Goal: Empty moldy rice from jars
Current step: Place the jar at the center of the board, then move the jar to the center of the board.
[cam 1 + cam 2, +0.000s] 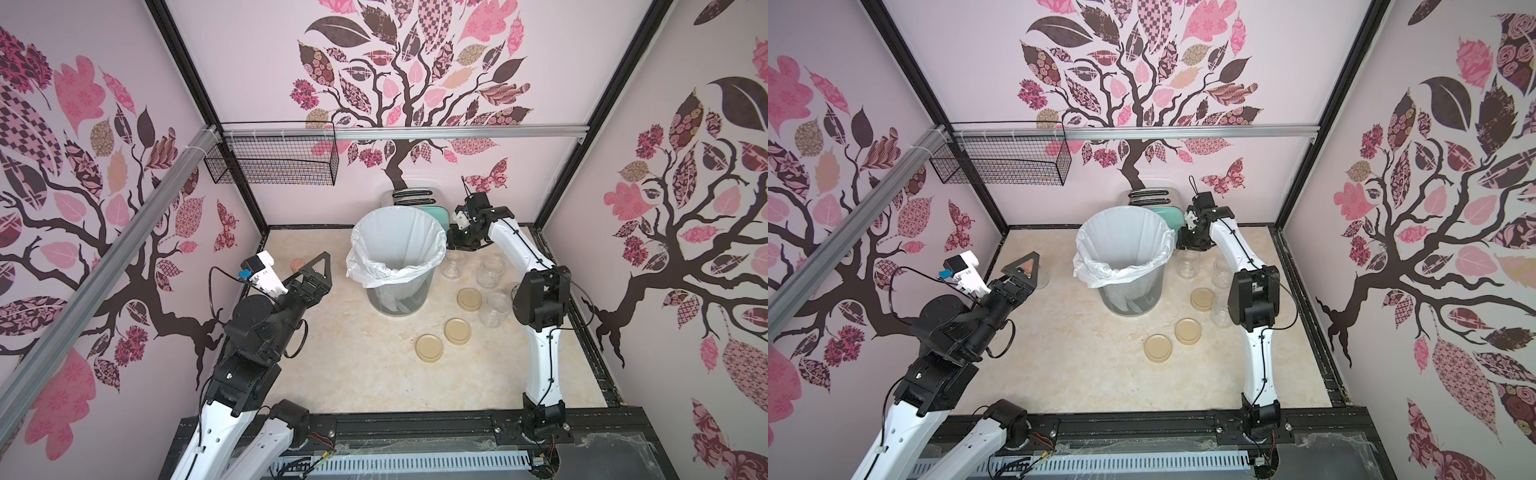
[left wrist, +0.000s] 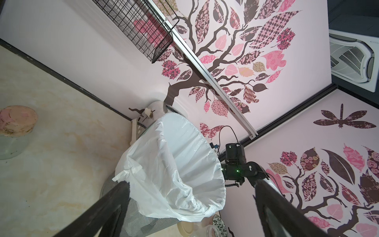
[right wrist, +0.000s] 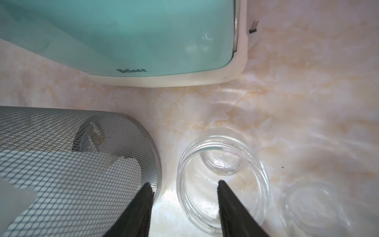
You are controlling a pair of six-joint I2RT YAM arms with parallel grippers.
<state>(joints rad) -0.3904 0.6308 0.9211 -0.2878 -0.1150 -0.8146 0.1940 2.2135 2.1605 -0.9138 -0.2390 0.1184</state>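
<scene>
Glass jar [image 3: 244, 184], rim between parted right end effector [image 3: 184, 183]

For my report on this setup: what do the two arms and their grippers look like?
The left arm and the right arm have white shells joined by blocky black joints, with thin black cables along them. The left gripper and the right gripper each have two black fingers tapering to points. A white camera box with a blue plug sits on the left wrist.

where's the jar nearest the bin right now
In both top views that empty jar stands upright on the right side of the table, between the mesh bin and a second jar, just under the open right tool.
</scene>
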